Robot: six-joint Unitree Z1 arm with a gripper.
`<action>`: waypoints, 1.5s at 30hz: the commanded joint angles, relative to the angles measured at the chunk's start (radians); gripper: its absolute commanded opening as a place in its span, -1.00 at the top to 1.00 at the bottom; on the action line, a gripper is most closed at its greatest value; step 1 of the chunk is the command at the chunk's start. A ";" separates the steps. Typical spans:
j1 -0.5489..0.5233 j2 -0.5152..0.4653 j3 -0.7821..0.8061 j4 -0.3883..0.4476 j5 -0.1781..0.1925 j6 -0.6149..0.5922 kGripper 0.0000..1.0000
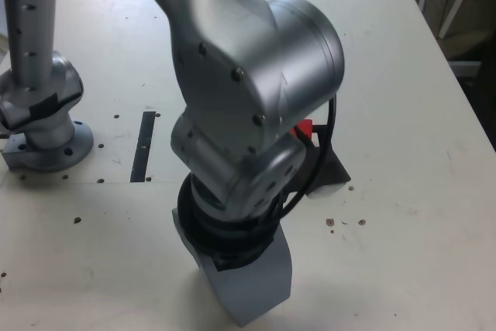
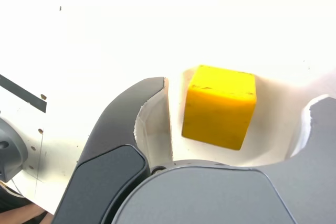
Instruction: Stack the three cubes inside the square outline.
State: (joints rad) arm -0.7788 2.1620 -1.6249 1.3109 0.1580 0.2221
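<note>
wrist view: the yellow cube (image 2: 219,107) lies between the parted jaws of the gripper (image 2: 239,95), nearer the narrower, dark-sided jaw.

In the wrist view, the solid yellow cube (image 2: 219,107) right of centre is showing bright yellow above, deeper amber below, with dark specks. In the exterior view, a small red block (image 1: 304,127) is glowing right of centre, and a straight matte strip (image 1: 143,147) at centre left is showing black against the off-white tabletop (image 1: 403,160).
</note>
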 commanded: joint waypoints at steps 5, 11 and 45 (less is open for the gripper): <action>0.000 0.013 -0.012 0.005 0.001 -0.021 -0.21; 0.000 0.017 -0.008 0.007 0.008 -0.039 0.23; 0.191 -0.141 -0.140 0.268 0.127 -0.090 0.45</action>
State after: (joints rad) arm -0.6109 2.0325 -1.7598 1.5686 0.2848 0.1337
